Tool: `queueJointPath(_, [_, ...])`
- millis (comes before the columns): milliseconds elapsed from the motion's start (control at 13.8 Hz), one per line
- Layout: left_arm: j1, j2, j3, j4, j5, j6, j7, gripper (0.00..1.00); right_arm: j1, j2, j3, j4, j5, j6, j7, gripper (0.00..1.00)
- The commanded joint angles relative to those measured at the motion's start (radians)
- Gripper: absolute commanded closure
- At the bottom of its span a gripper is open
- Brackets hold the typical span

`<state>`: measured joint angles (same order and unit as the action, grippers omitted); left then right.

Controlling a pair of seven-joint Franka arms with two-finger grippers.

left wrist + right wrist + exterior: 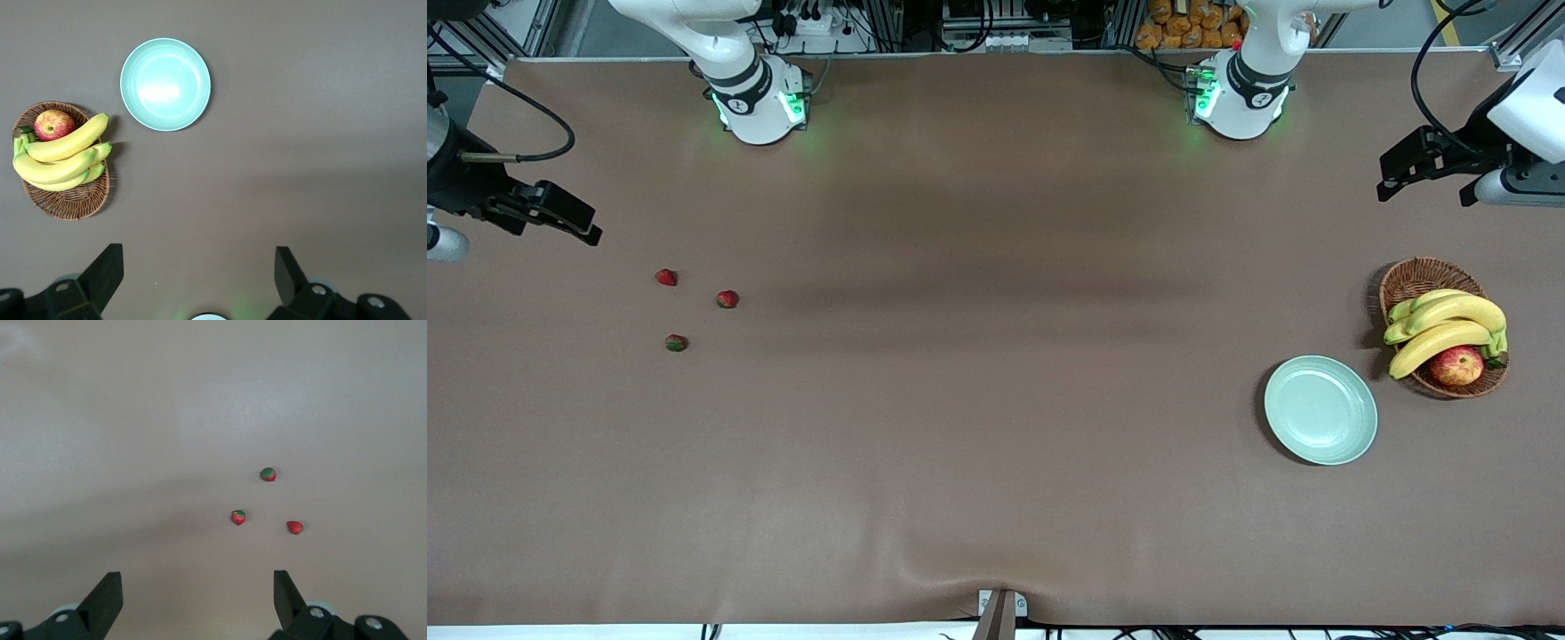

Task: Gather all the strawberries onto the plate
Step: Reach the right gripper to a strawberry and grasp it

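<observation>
Three small red strawberries (666,277) (727,299) (677,342) lie close together on the brown table toward the right arm's end. They also show in the right wrist view (268,474) (238,517) (294,527). The pale mint-green plate (1320,409) sits bare toward the left arm's end and shows in the left wrist view (165,83). My right gripper (559,227) (197,587) hangs open and empty above the table's end, beside the berries. My left gripper (1422,196) (197,267) hangs open and empty above the table near the basket.
A brown wicker basket (1414,280) (73,203) holding bananas (1449,324) and a red-yellow apple (1456,365) stands beside the plate, slightly farther from the front camera. Both arm bases stand along the table's back edge.
</observation>
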<state>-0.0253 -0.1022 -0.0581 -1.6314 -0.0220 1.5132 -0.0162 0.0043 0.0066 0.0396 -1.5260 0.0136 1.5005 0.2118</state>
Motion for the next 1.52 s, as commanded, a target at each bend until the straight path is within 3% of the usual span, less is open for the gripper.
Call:
queueJointPath(0, [-0.001, 0.002, -0.003, 0.013, 0.019, -0.015, 0.021, 0.0, -0.018, 0.003, 0.002, -0.013, -0.014, 0.003, -0.002, 0.0])
queueJointPath(506, [-0.001, 0.006, -0.003, 0.016, 0.017, -0.013, 0.022, 0.0, -0.075, 0.062, 0.002, -0.013, -0.017, 0.001, -0.029, 0.0])
queueJointPath(1156, [0.004, 0.006, -0.034, 0.024, 0.019, -0.015, 0.012, 0.0, -0.104, 0.314, 0.002, -0.026, -0.003, 0.128, -0.146, 0.0])
queueJointPath(1300, [0.008, 0.009, -0.031, 0.022, 0.019, -0.013, 0.013, 0.0, -0.119, 0.351, 0.002, -0.074, -0.003, 0.208, -0.163, 0.0])
queueJointPath(1445, [0.007, 0.009, -0.031, 0.022, 0.019, -0.013, 0.013, 0.0, -0.129, 0.346, 0.002, -0.205, -0.003, 0.338, -0.181, 0.0])
